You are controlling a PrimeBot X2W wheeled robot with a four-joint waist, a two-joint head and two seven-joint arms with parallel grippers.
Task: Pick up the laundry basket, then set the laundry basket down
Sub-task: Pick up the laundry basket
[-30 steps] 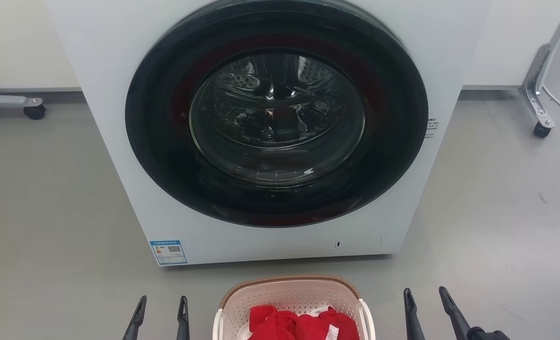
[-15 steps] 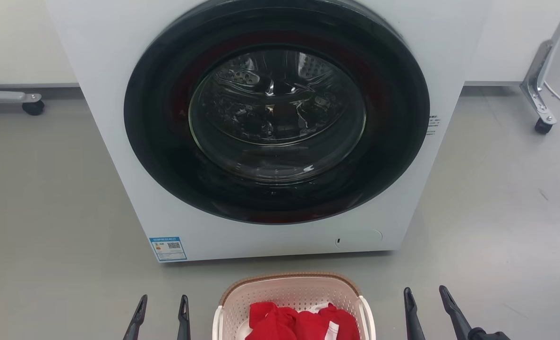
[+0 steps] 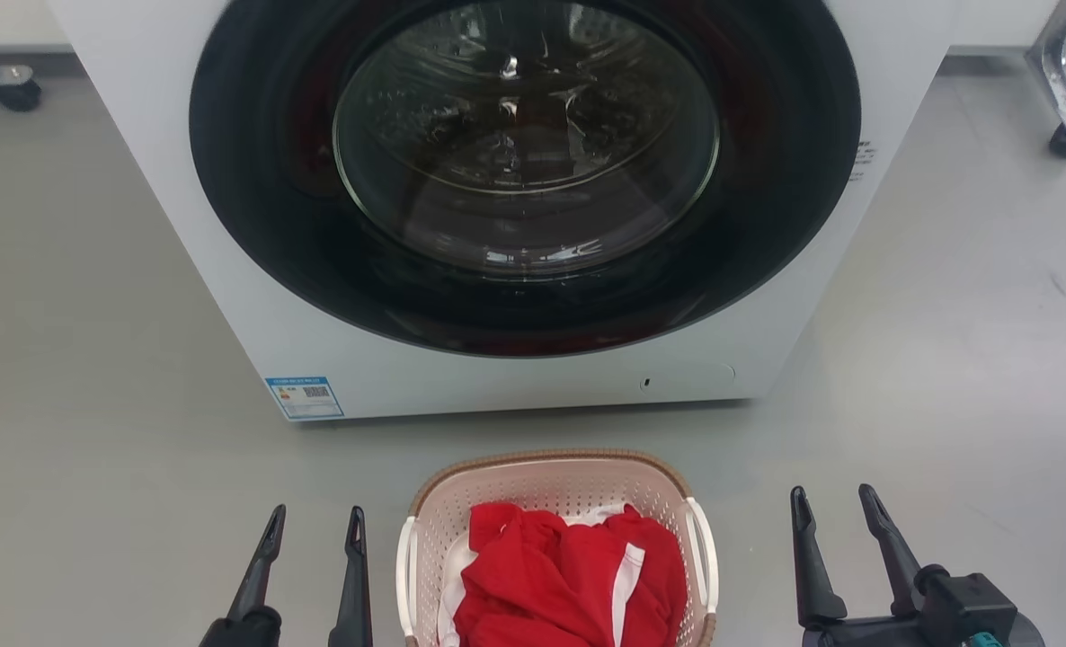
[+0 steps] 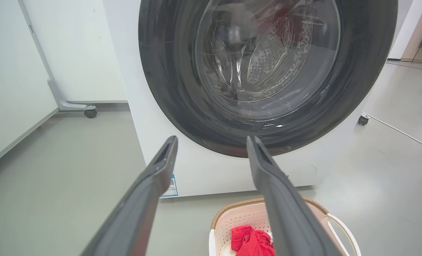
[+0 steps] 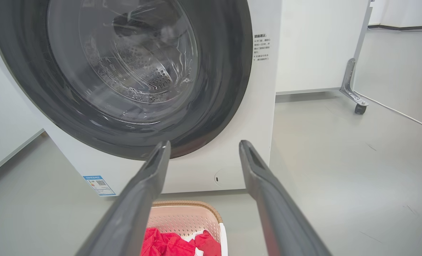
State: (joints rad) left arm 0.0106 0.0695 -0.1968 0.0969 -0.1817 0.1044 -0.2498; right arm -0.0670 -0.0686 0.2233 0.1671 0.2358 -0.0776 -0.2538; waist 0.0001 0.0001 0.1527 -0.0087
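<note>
Cream plastic laundry basket (image 3: pixel 542 458) sits on the grey floor (image 3: pixel 93 359) before the washing machine (image 3: pixel 497 386), between left pincer (image 3: pixel 315 517) and right pincer (image 3: pixel 832 494), both open, empty. Best to close each squarely on a white handle (image 3: pixel 706 553), lifting level.

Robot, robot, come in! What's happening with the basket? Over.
Left gripper open, right gripper open, both empty. Laundry basket on floor between them, untouched. Washing machine close behind it.
</note>
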